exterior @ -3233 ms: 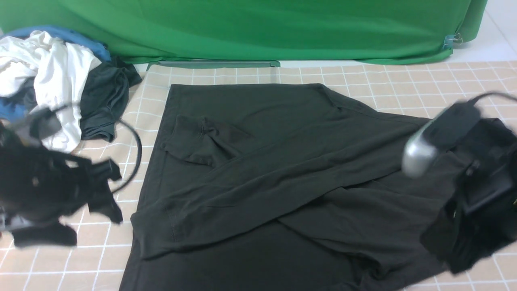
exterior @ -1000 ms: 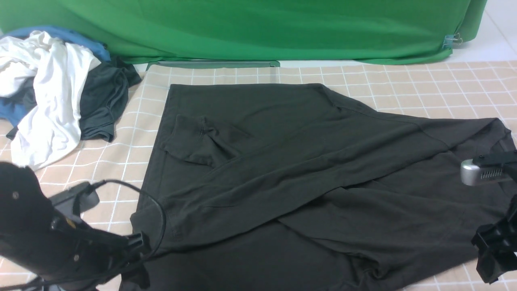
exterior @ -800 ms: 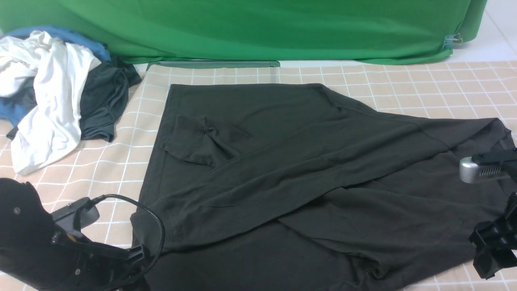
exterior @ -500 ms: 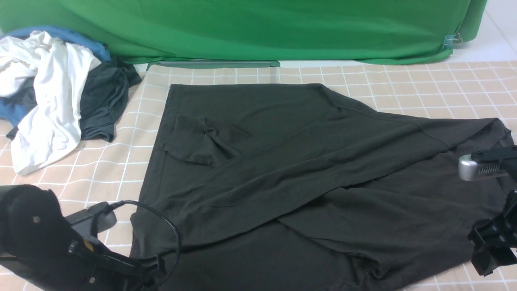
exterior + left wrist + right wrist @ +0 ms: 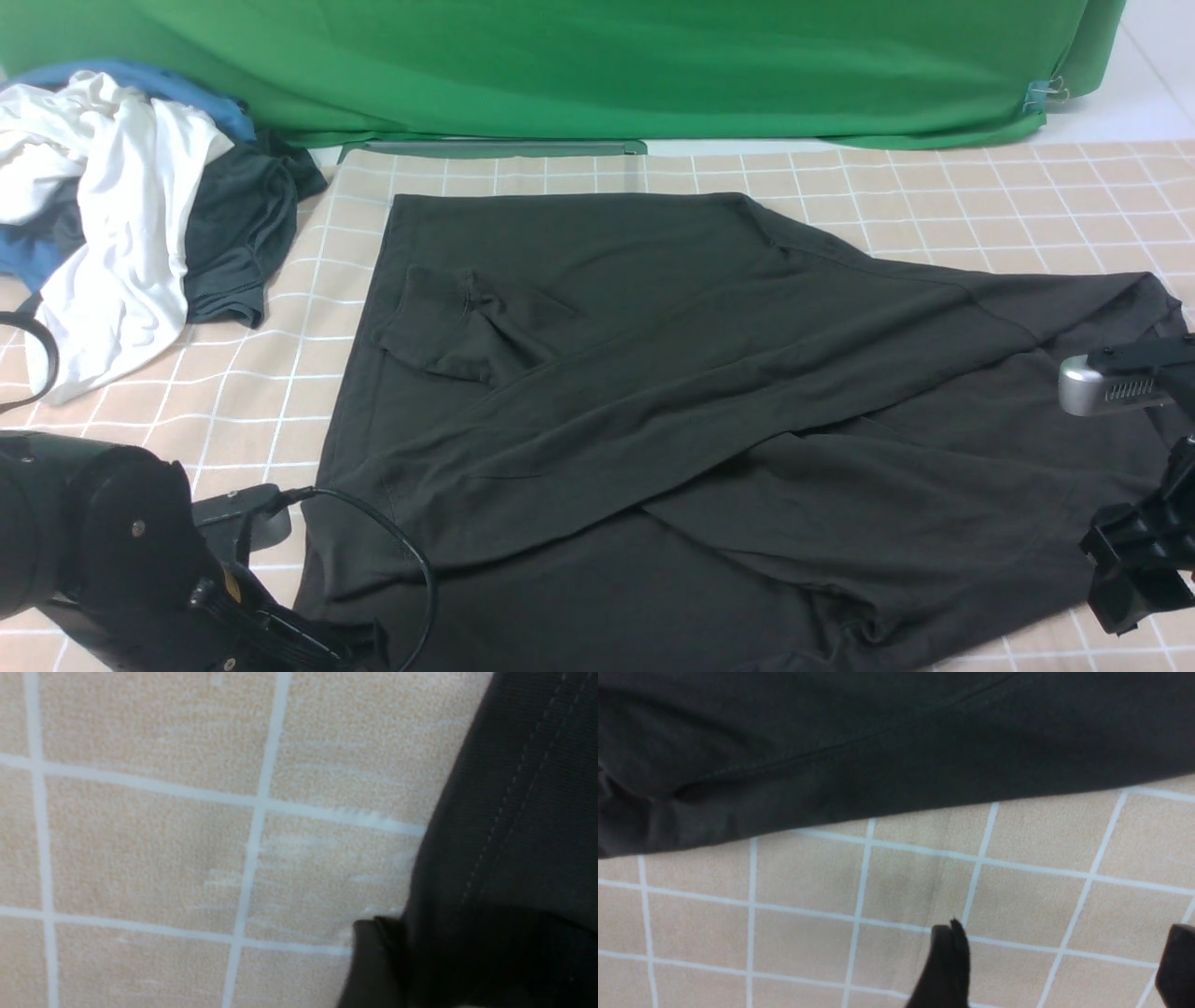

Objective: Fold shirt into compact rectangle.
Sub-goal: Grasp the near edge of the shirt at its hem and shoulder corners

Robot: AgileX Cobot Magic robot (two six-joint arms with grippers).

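Front camera overlooks the shirt (image 5: 653,420); both wrist cameras closely face its edges.

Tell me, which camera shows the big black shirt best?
The front view. It shows nearly the whole shirt spread on the checked cloth, folds and all. The left wrist view shows only a stitched hem at its edge; the right wrist view shows only a dark strip along one edge.

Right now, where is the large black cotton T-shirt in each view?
Front view: large black cotton T-shirt spread across the middle and right.
Left wrist view: T-shirt, stitched hem showing.
Right wrist view: T-shirt, apart from the right gripper.
Shared landmark: beige white-gridded tablecloth.
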